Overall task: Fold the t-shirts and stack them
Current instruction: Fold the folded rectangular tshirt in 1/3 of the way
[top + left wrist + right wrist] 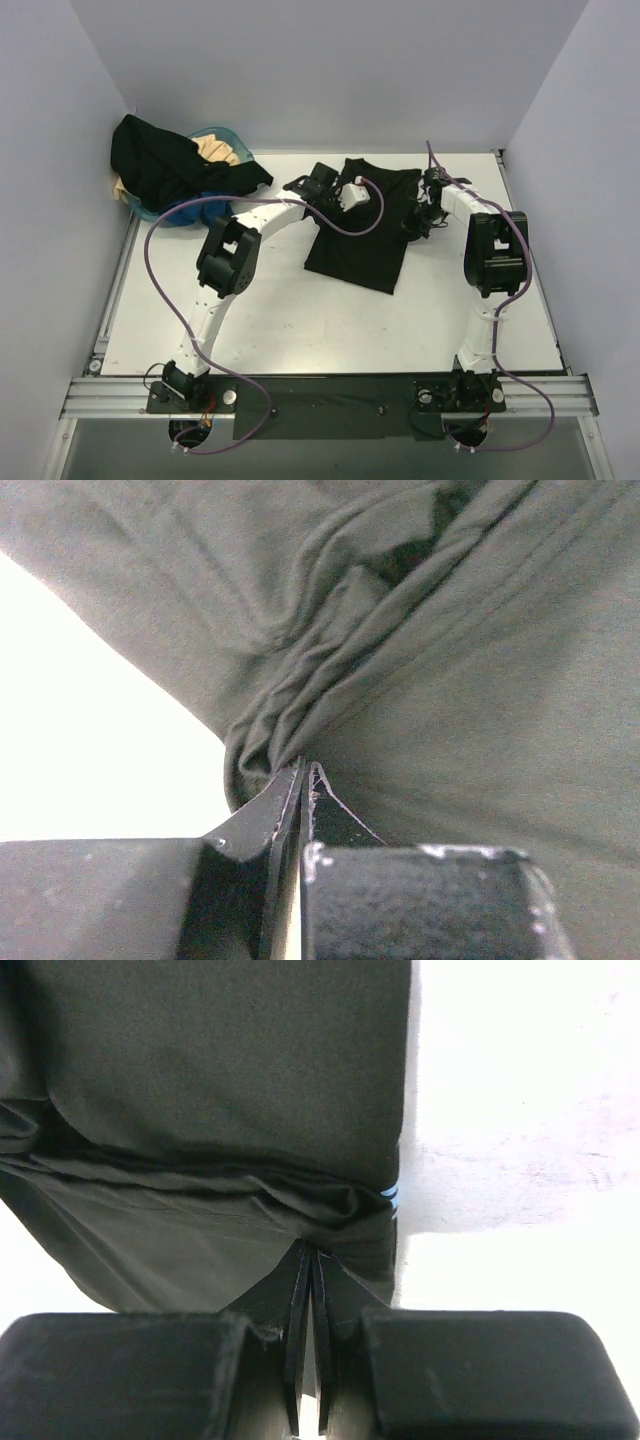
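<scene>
A black t-shirt (365, 240) lies partly folded on the white table (300, 320), back centre. My left gripper (338, 203) is at the shirt's upper left edge, and in the left wrist view it (305, 767) is shut on a bunched fold of the dark cloth (450, 680). My right gripper (415, 222) is at the shirt's upper right edge. The right wrist view shows this gripper (312, 1250) shut on a wrinkled fold at the side of the shirt (220, 1080), beside a small blue and white print strip (390, 1196).
At the back left corner stands a teal basket (222, 132). Another black t-shirt (160, 160) hangs over it, with a cream one (215, 150) and a blue one (195, 210) showing underneath. Grey walls close in the table on three sides.
</scene>
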Controlling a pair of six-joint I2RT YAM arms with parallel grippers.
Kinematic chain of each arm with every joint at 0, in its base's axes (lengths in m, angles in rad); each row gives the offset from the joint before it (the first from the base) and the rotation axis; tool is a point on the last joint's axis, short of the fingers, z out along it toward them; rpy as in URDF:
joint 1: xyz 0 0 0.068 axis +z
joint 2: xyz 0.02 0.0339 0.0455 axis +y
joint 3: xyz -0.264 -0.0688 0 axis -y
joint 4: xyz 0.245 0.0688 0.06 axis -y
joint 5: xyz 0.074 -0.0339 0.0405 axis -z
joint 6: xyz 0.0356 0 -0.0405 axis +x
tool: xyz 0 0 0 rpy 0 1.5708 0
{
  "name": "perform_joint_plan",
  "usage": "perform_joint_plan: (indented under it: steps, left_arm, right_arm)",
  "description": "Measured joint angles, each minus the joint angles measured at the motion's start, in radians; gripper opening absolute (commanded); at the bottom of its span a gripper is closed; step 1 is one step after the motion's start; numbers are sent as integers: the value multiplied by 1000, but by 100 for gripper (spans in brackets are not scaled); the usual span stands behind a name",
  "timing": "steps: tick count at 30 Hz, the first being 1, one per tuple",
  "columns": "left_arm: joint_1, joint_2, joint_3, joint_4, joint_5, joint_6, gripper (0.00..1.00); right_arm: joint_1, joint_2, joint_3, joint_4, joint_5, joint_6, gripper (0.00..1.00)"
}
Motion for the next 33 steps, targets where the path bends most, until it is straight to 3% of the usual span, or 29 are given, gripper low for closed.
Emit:
perform_joint_plan:
  steps: [10,14,16,17,19,21,25,30,33]
  left_arm:
    - [19,6,26,81,-54,-6,9]
    - [21,105,229,71,-98,-22,13]
    - [26,150,332,42,-100,-35,17]
    - [29,151,348,25,-90,-37,19]
    - [34,134,351,-18,-50,-37,25]
    - [42,80,289,-51,27,-24,36]
    - [44,-108,57,-131,191,84,55]
    - [36,-381,-312,-237,334,395,58]
    - [34,-418,-415,-248,349,536,61]
  right_arm:
    - [-29,20,47,-24,0,-2,0]
    - [-47,22,96,-45,6,-13,0]
    - [-55,22,121,-56,9,-25,9]
    - [-55,19,127,-60,12,-33,24]
    - [-58,0,122,-71,24,-42,42]
    - [-60,-53,77,-78,37,-52,52]
    - [-43,-224,-71,-92,50,-50,59]
    - [11,-383,-273,-67,32,0,59]
    - [35,-387,-388,-31,13,47,59]
